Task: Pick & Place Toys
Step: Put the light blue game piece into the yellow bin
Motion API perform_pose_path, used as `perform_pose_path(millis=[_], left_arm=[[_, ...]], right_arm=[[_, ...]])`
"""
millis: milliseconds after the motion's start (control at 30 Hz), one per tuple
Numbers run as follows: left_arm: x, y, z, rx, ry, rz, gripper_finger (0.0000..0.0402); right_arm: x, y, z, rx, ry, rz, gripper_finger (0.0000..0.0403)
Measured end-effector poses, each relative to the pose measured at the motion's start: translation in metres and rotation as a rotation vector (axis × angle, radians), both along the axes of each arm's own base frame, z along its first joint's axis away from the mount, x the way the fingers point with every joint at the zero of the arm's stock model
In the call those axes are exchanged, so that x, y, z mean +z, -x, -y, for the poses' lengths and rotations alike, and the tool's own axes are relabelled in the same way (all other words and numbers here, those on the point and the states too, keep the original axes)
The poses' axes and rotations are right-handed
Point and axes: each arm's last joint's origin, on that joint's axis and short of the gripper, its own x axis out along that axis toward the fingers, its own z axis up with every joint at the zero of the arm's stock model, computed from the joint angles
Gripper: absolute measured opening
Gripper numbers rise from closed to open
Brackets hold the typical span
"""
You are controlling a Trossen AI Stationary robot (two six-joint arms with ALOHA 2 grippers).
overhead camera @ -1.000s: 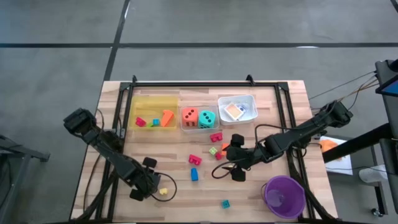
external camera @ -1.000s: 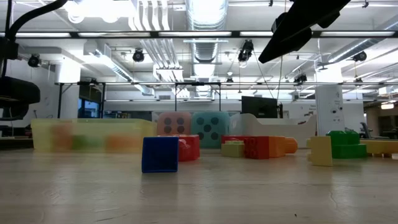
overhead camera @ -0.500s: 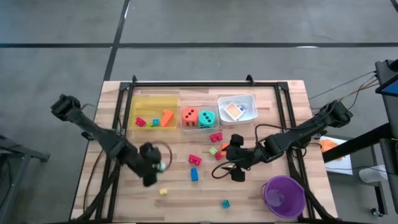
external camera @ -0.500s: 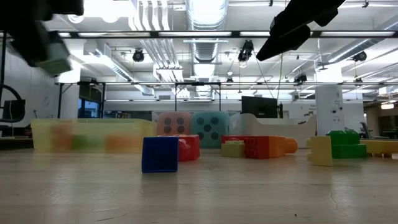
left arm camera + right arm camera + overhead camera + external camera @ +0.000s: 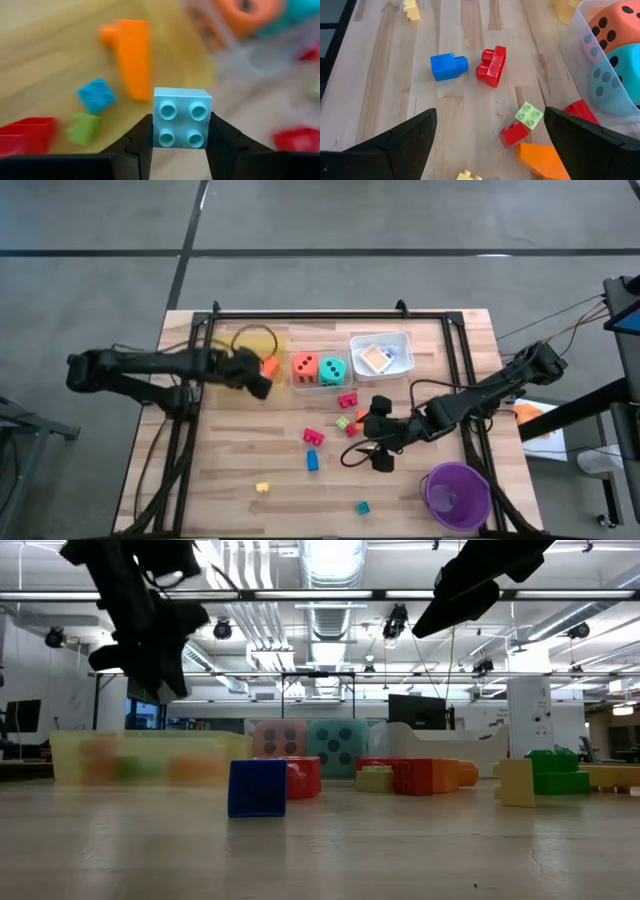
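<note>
Wooden slats fill your table (image 5: 200,500) under bright ceiling lights, and your left gripper (image 5: 179,145) hangs over the yellow tray (image 5: 228,343), clenched on one light-blue four-stud block (image 5: 181,124). Count with me below it: one orange block (image 5: 131,57), one blue block (image 5: 96,94), one green block (image 5: 82,128) and one red block (image 5: 27,135) in that tray. Next door, the clear tray (image 5: 298,385) carries two dice, orange die (image 5: 305,367) and teal die (image 5: 333,370), side by side. The white tray (image 5: 404,340) has cards (image 5: 376,358); I can't count them.

Your right gripper (image 5: 378,432) sits mid-table with its fingers spread wide and nothing between them, beside a cluster of loose blocks. Out in open wood, well apart: one blue two-part block (image 5: 448,66), one red block near it (image 5: 491,66), one yellow block (image 5: 262,488), one teal block (image 5: 362,507). The purple cup (image 5: 457,494) stands at the near right corner.
</note>
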Motion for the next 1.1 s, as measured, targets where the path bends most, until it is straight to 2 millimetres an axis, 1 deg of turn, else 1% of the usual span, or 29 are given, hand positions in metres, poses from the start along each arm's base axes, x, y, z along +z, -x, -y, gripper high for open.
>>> perform_pose_path(millis=[133,333,500,800,1100], left_arm=[[-0.002,0.012,-0.027,0.075,0.031,-0.053,0.0127],[-0.003,0.022,-0.045,0.14,0.034,-0.093,0.0127],[-0.007,0.024,-0.053,0.166,0.038,-0.116,0.0127],[-0.023,0.016,-0.061,0.148,0.066,-0.21,0.0127],[-0.044,0.017,-0.069,0.152,0.139,-0.376,0.0136]], right_arm=[[0.0,0.0,0.0,0.0,0.0,0.0,0.0364],[0.0,0.0,0.0,-0.001,-0.001,0.0,0.0364],[0.0,0.0,0.0,0.0,0.0,0.0,0.0364],[0.0,0.0,0.0,0.0,0.0,0.0,0.0364],[0.0,0.0,0.0,0.0,-0.001,0.0,0.0364]])
